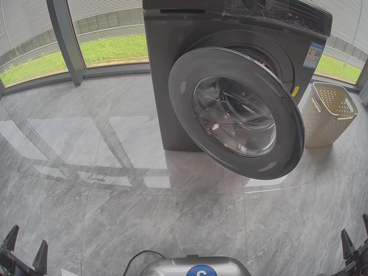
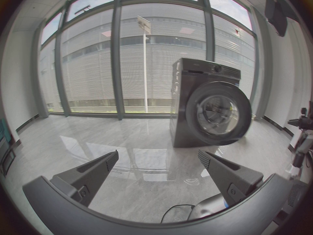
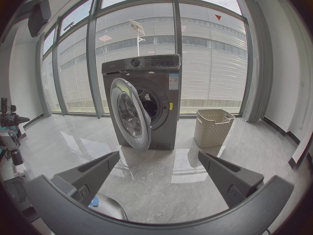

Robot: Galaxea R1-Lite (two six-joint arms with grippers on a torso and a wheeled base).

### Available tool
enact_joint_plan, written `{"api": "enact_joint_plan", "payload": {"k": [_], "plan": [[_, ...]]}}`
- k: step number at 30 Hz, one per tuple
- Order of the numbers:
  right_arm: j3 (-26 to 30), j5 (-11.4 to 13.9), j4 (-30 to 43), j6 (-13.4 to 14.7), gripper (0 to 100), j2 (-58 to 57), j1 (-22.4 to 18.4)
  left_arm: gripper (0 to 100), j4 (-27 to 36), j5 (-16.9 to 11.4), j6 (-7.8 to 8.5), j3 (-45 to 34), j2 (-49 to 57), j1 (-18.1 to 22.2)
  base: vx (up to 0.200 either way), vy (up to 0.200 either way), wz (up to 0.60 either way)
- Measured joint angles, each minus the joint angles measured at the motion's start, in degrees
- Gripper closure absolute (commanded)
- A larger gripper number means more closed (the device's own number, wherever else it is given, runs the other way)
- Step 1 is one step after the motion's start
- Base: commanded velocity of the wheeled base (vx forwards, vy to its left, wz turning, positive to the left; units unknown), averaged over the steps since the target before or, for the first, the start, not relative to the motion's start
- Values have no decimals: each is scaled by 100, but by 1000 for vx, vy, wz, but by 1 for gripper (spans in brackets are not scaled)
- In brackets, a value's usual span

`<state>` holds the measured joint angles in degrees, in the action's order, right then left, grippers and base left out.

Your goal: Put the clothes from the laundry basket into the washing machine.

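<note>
A dark grey washing machine (image 1: 199, 31) stands ahead, its round door (image 1: 234, 112) swung open toward me; a bit of pink cloth (image 1: 264, 63) shows inside the drum opening. A cream laundry basket (image 1: 329, 114) stands on the floor just right of the machine; no clothes show in its visible part. My left gripper (image 1: 25, 246) is low at the near left, open and holding nothing. My right gripper (image 1: 356, 236) is low at the near right, also open and holding nothing. Both are far from the machine (image 2: 208, 105) (image 3: 146, 101) and basket (image 3: 212, 128).
Grey marble floor (image 1: 115, 196) stretches wide between me and the machine. Tall windows with dark frames (image 1: 65, 31) run behind it. A curtain (image 3: 260, 66) hangs beyond the basket. A black cable (image 1: 138, 257) lies near my base.
</note>
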<state>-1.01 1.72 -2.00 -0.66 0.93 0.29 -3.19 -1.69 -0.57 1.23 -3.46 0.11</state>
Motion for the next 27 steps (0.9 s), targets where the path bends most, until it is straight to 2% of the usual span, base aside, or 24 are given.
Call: {"api": "enact_joint_plan", "payload": {"k": [2,4,9,12,15,20,27], "plan": [[-11,-11,-57,9,0,0,-2,0,110,179,-49,-16,93,13,0,0,0],[-183,-16,-87,50,0,0,-5,0,185,235,-43,-18,157,20,0,0,0],[-894,28,17,177,0,172,-5,0,260,79,161,-22,241,20,0,0,0],[-1100,110,28,213,0,463,12,0,276,20,216,-22,261,18,0,0,0],[-1133,266,-68,240,0,1026,72,0,290,-20,234,-22,273,16,0,-200,0],[-1092,541,-755,336,0,2203,282,0,308,-51,240,-22,280,13,0,-200,0],[-1048,666,-2509,675,0,4122,784,0,317,-54,207,-22,283,11,0,-200,0]]}}
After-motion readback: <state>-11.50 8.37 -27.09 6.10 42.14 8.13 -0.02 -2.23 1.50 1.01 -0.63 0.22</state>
